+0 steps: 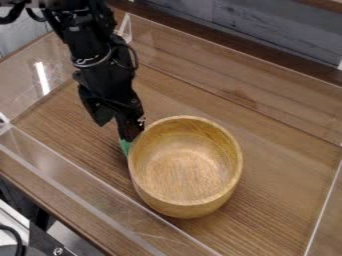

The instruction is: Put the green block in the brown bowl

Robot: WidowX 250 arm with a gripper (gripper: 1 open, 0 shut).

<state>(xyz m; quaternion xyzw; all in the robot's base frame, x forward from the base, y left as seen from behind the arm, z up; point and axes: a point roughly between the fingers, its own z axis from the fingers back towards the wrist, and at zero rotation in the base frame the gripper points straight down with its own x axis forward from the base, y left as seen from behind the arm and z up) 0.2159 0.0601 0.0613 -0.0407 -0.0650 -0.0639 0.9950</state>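
The brown bowl (187,164) is a round light wooden bowl with visible grain, standing on the wooden table right of centre. Only a small green sliver of the green block (124,147) shows, lying on the table against the bowl's left outer wall. My black gripper (118,121) points straight down directly above the block, with its fingers (131,126) spread apart and nothing between them. The gripper hides most of the block, and I cannot tell whether the fingertips touch it.
A clear plastic wall (60,175) runs along the table's front and left edges, and another clear panel (327,200) stands at the right. A dark grey wall (254,25) lies behind the table.
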